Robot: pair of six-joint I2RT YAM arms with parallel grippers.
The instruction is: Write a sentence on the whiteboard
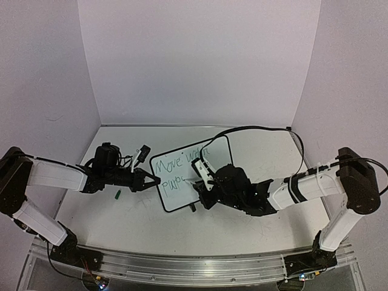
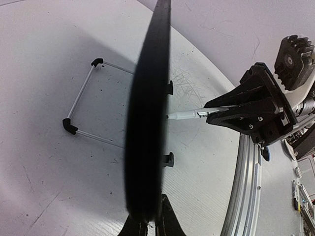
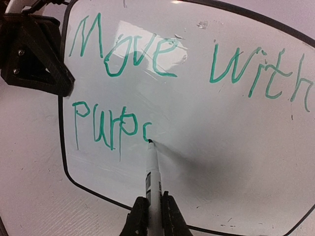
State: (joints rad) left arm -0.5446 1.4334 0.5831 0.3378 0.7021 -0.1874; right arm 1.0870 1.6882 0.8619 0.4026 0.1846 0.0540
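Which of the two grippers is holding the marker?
The right gripper: it grips the marker, whose tip touches the whiteboard. The left gripper only clamps the whiteboard's edge.

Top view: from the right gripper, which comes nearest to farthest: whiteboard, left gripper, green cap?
1. Whiteboard, right under the right gripper.
2. Left gripper, at its left edge.
3. Green cap, farther left on the table.

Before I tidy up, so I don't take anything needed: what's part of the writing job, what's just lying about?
In use: whiteboard, held by left gripper; marker in right gripper.
Lying about: small green piece, possibly the marker's cap.
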